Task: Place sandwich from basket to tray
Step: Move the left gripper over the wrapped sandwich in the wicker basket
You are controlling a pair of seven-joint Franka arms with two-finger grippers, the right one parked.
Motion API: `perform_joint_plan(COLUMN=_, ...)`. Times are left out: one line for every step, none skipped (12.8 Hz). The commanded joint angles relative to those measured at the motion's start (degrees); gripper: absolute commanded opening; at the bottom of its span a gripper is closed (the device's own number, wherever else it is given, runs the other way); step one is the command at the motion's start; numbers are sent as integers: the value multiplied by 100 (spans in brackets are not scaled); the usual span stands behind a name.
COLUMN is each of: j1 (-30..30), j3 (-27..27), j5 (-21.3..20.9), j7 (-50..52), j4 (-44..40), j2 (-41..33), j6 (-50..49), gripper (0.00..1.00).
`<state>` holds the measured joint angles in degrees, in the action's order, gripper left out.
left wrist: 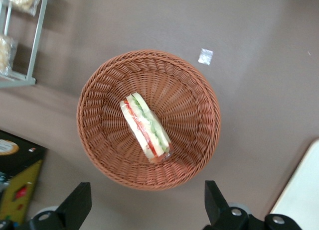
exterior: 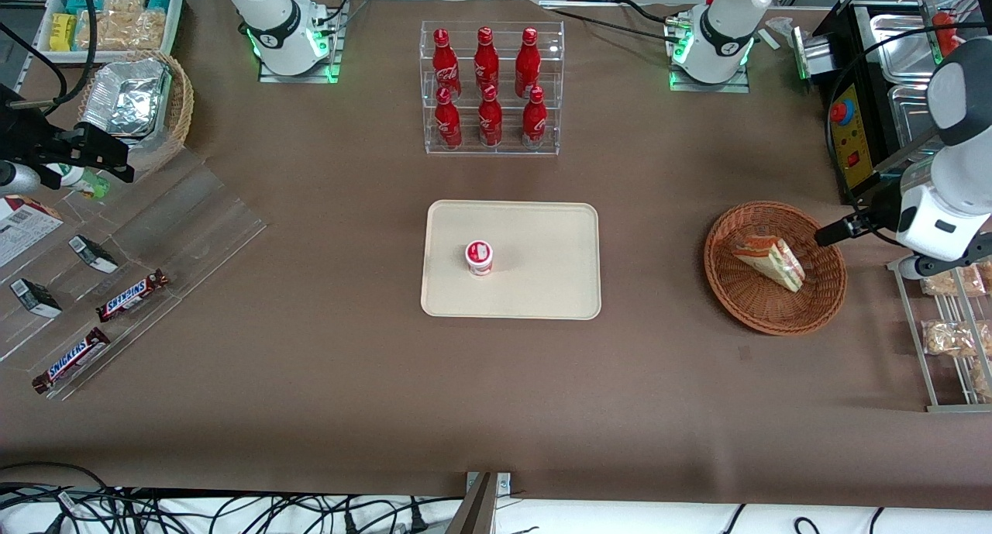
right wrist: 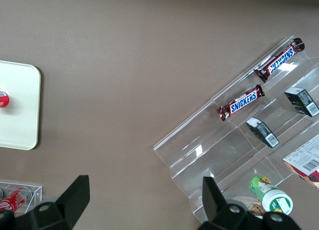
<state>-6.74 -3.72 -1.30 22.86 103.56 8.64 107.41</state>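
A brown tabletop [exterior: 310,301] stretched under everything, with a clear rack of red bottles [exterior: 490,84] standing farther from the front camera than the tray [exterior: 542,286]. The cream tray lay at the middle of the table and carried one small red-and-white cup [exterior: 479,257]. Toward the working arm's end sat the round reddish-brown basket [exterior: 744,301], well apart from the tray. The sandwich [exterior: 771,260] lay inside the basket near its centre, a wrapped wedge resting on its side, its red and green filling layers showing along the cut edge.

The gripper [left wrist: 144,210] hung above the basket's edge at the working arm's end of the table, clear of the wicker and not touching the sandwich. Its two dark fingers [left wrist: 75,205] stood spread wide, with nothing between them; in the wrist view the sandwich [left wrist: 145,128] lay in the basket [left wrist: 99,140] below the gap. Snack bars [exterior: 132,295] rested on a clear stepped stand [exterior: 194,224] toward the parked arm's end.
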Motion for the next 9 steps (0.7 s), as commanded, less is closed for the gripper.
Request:
perform_joint_plan(j1=-12, j3=-94, j5=-246, j7=727, j4=419, j2=-152, j6=358, gripper=100)
perform_joint_plan(j1=-12, j3=-120, j5=-413, j7=990, j4=611, j2=-169, j6=542, gripper=100)
perform_joint_plan(j1=-12, j3=-129, j5=-441, j7=1167, j4=709, j2=-169, j6=631, gripper=100)
perform_joint_plan(j1=-3, j3=-121, j5=-450, j7=1334, j4=745, j2=-143, j6=693, gripper=100)
perform_joint_plan(j1=-12, j3=-120, j5=-450, j7=1492, j4=884, j2=-134, j6=928, gripper=100)
perform_joint_plan(j1=-12, j3=-120, j5=-450, j7=1642, j4=1103, j2=-125, j6=1209, gripper=100)
perform_joint_plan(j1=-3, j3=-120, j5=-459, j7=1826, j4=1262, j2=-108, j6=1499, gripper=100)
perform_joint_plan(j1=14, j3=-120, j5=-459, j7=2019, j4=1359, j2=-21, j6=1728, gripper=100)
perform_joint_plan(j1=40, j3=-120, j5=-459, j7=2169, j4=1360, j2=111, j6=1852, gripper=100)
